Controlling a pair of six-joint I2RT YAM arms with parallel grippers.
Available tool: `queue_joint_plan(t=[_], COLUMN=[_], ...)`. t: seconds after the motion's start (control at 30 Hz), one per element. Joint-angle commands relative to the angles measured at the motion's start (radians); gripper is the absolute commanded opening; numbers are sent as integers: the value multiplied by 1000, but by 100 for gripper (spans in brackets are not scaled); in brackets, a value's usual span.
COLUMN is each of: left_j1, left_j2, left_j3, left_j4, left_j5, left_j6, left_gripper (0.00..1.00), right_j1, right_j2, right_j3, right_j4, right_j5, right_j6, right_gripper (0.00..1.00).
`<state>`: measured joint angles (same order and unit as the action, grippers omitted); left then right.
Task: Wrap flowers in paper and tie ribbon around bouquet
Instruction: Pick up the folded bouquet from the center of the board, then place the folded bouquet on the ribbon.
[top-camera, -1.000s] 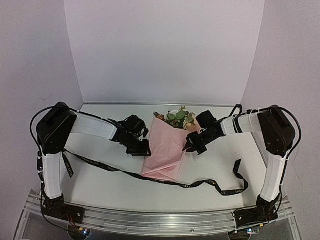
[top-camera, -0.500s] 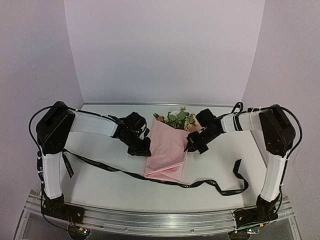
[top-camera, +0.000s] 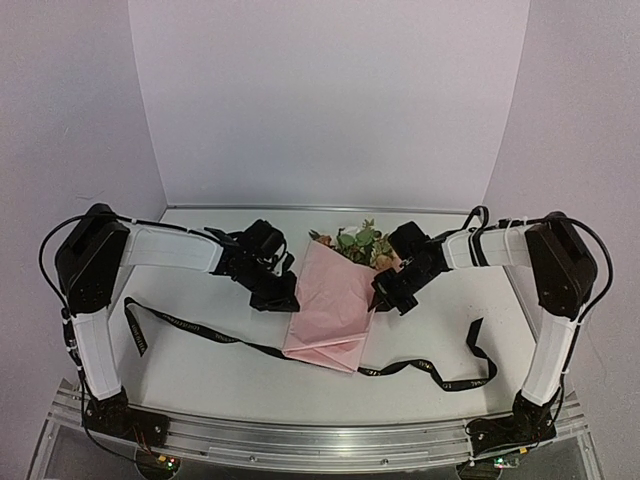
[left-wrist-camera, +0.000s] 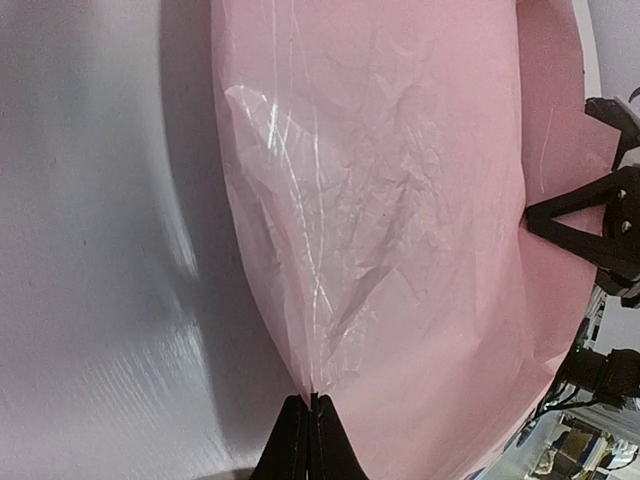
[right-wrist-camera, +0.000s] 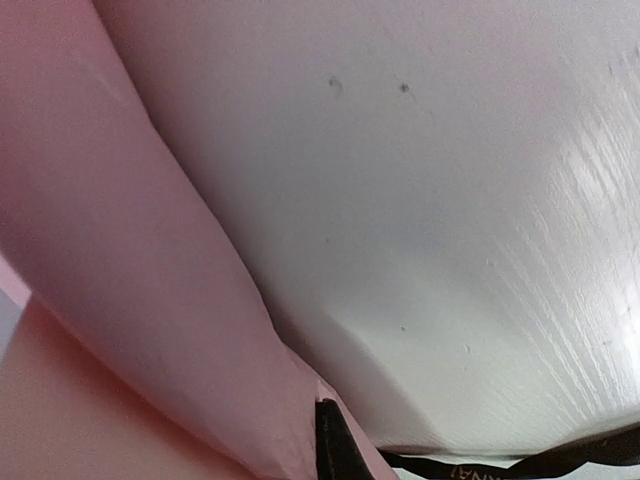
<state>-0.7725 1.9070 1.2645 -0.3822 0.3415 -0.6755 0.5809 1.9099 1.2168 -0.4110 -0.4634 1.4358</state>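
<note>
A: Status?
B: L gripper (top-camera: 288, 302) shut, pinching paper (top-camera: 335, 300) edge at 9; R gripper (top-camera: 386, 300) shut, pinching it at 3.
A: Rest?
B: Flowers (top-camera: 355, 240) at 12, ribbon (top-camera: 200, 330) under paper at 6, on bench (top-camera: 440, 320).

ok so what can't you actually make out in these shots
Stems of the flowers: top view, wrapped inside the paper.
Middle of the ribbon: top view, it runs under the paper's lower tip.
Ribbon lettering: top view, too small to read.
Right gripper: right wrist view, the bottom edge cuts off all but one dark tip.
Flower heads: neither wrist view shows them.
</note>
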Motion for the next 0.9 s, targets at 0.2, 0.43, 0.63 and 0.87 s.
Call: queue_joint_plan(t=[0.2,0.43,0.63,0.87], left_j1=[-71,-94,-91,-15], left_j2=[-164,-214,-317,-539], left_j3=[-174,-261,-283,-412], left_j4=[63,99,73,-26], left_j5=[-22,-74,-195,-460], left_j6=[-87,-145,-194,-341], left_gripper=[0,4,40,53], right_j1=[99,134,137,141], right_j2=[-100,-153,-288,-551], right_j3=[-109,-157,-102,-308], right_j4=[1,-6,-254,-359], right_j5=[94,156,274,441], right_j6=[-36,-95,-327,-448], right_gripper=[0,19,61,85])
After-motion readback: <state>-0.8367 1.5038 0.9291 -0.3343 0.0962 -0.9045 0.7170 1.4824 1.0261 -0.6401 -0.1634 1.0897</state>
